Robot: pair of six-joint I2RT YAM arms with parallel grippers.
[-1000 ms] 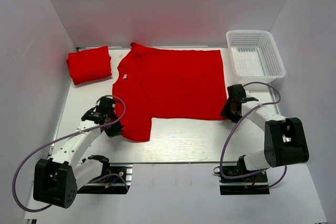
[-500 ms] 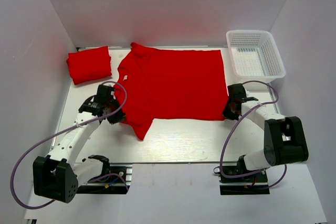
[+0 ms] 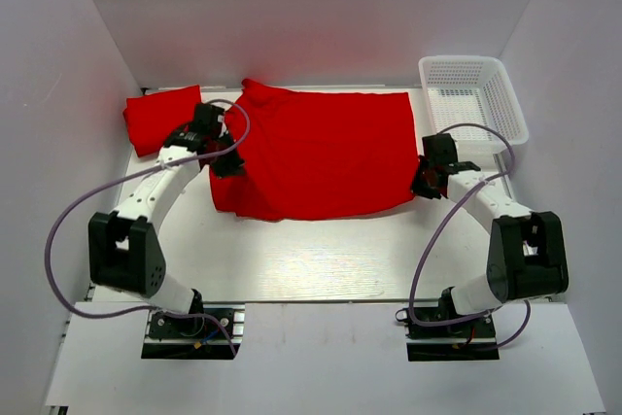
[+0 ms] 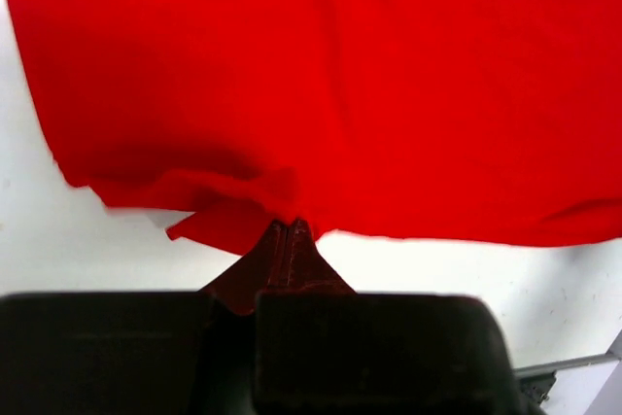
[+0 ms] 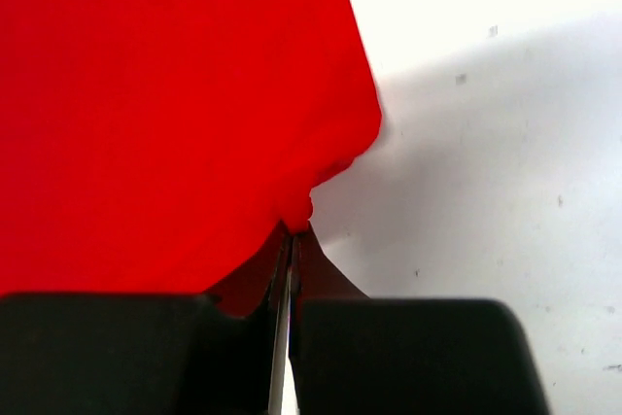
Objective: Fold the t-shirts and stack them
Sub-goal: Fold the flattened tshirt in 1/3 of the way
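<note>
From above, the left arm stretches far forward, with the left gripper [image 3: 229,160] at the left edge of the spread shirt [image 3: 321,148]. The right gripper [image 3: 424,182] sits at the shirt's near right corner. A folded shirt [image 3: 155,121] lies far left and a basket [image 3: 473,94] far right on the table [image 3: 321,259].

Left wrist view: the jaws are pinched tight on a bunched red fold.

Right wrist view: the jaws are clamped on the shirt's corner.

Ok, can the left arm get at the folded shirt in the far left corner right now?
Probably not yet: the left gripper sits beside the folded shirt, nothing between, but it is shut on the spread shirt.
</note>
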